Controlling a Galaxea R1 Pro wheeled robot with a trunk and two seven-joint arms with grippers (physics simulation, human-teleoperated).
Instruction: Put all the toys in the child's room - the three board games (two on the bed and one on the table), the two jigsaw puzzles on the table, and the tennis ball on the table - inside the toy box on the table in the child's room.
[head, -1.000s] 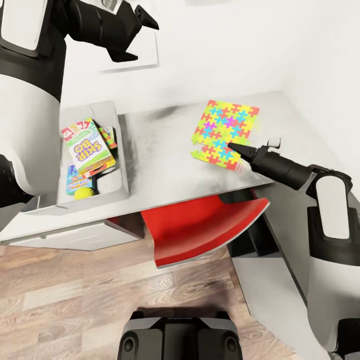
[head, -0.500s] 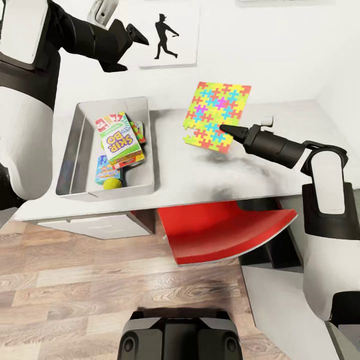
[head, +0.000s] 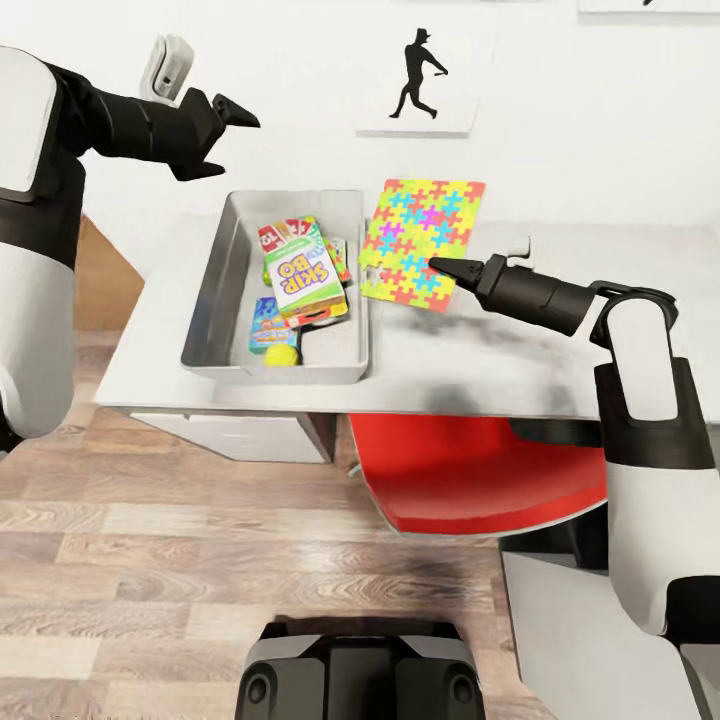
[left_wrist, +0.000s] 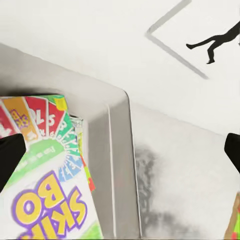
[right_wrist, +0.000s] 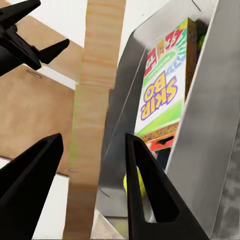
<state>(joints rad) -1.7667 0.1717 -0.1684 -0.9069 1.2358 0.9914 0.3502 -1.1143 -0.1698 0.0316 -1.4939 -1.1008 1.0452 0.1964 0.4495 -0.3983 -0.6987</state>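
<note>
We grip the jigsaw puzzle (head: 420, 245) edge-on between our right gripper (head: 440, 266)'s closed jaws, tilted up just beside the toy box (head: 215, 300) so it can slide in over the Skip-Bo game (head: 302, 275), while our left gripper (head: 235, 112) hovers above, jaws parted and empty.

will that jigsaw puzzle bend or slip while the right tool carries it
Probably stiff: the jigsaw puzzle stays flat, tilted up, pinched at one edge by the right tool. Looks thin and light; an edge pinch might let it pivot or slip.
</note>
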